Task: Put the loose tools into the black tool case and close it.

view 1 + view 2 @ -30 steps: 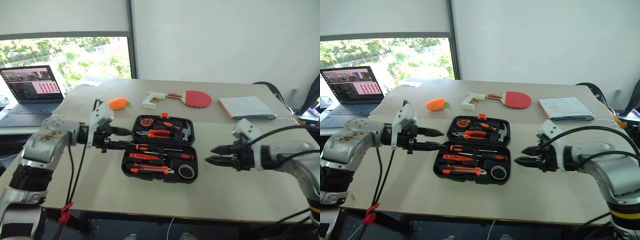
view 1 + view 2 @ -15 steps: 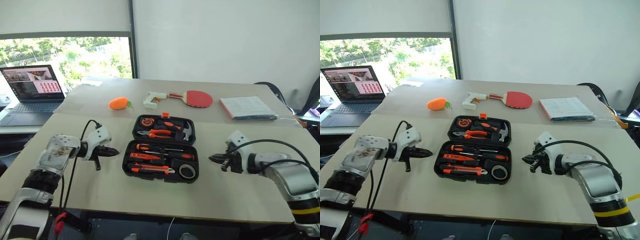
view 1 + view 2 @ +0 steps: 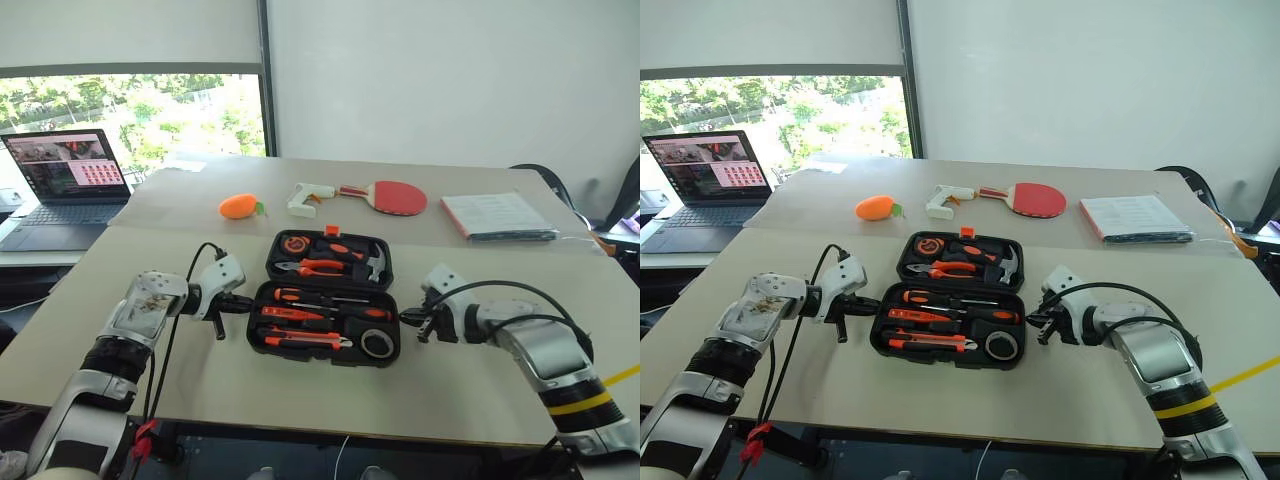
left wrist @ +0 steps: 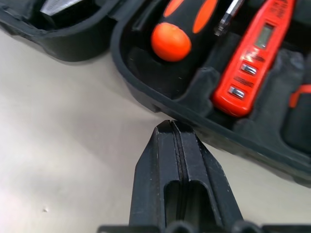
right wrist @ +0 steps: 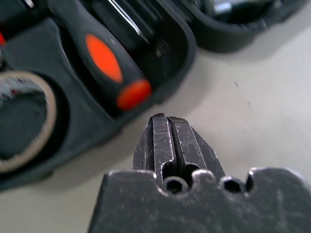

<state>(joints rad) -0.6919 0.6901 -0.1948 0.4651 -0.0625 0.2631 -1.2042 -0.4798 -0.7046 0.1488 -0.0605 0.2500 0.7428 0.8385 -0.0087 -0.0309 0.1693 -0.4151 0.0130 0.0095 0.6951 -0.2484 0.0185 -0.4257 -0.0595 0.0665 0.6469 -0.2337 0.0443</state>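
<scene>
The black tool case [image 3: 272, 262] lies open in the middle of the table, both halves flat. Its near half holds two black-and-orange screwdrivers [image 3: 320, 297], a slim orange-red tool [image 4: 252, 58], a utility knife [image 3: 300, 340] and a roll of tape [image 3: 375, 343]. My left gripper [image 3: 245, 299] is shut, empty, with its tip at the near half's left wall [image 4: 146, 92]. My right gripper [image 3: 408, 316] is shut and empty too, its tip just off the right wall [image 5: 180, 58], beside a screwdriver handle [image 5: 112, 68].
Beyond the case lie an orange toy [image 3: 238, 206], a white glue gun [image 3: 308, 198] and a red paddle [image 3: 395, 197]. A stack of papers [image 3: 497, 215] sits far right. A laptop [image 3: 65, 180] stands open at the far left.
Both arms came down and moved in to the sides of the case. Both grippers went from open to shut, holding nothing.
</scene>
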